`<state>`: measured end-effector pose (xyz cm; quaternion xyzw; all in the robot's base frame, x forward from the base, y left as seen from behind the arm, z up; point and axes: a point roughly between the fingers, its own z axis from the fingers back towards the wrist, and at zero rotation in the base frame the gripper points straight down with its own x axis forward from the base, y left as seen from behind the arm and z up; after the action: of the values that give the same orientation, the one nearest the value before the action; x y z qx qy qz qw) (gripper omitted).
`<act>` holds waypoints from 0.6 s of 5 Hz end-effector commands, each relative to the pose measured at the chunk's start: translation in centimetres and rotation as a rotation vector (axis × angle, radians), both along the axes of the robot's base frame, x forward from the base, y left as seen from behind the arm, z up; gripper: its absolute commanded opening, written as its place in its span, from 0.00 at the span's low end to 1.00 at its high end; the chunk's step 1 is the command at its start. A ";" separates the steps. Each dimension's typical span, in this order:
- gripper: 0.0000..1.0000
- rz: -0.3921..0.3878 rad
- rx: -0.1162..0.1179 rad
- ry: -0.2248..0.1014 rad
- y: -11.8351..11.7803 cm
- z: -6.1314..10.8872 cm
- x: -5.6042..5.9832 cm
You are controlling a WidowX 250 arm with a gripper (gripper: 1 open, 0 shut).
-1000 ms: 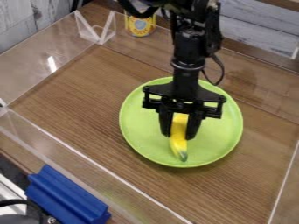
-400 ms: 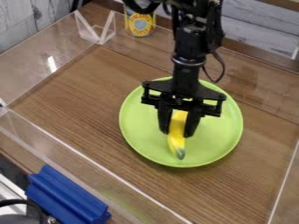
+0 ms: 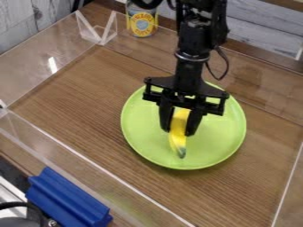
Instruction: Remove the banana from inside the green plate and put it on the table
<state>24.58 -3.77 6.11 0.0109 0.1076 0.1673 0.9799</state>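
Note:
The yellow banana (image 3: 178, 142) lies inside the lime-green plate (image 3: 228, 133), its dark tip pointing toward the plate's near rim. My gripper (image 3: 179, 127) points almost straight down over the banana's far half. Its two black fingers (image 3: 165, 124) press on either side of the fruit, shut on it. The banana's lower end still rests on the plate. The plate sits on the brown wood-grain table (image 3: 83, 97), right of centre.
Clear acrylic walls (image 3: 42, 53) border the table. A yellow can (image 3: 142, 25) stands at the back beside a clear stand (image 3: 97, 31). A blue object (image 3: 66, 202) lies outside the near wall at the lower left.

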 end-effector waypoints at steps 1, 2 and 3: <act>0.00 -0.021 -0.006 -0.073 -0.1 2.3 0.9; 0.00 -0.029 -0.006 -0.068 0.1 2.7 0.8; 0.00 -0.037 -0.008 -0.063 0.2 3.1 0.7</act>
<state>24.40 -3.57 7.07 0.0150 0.1196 0.1472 0.9817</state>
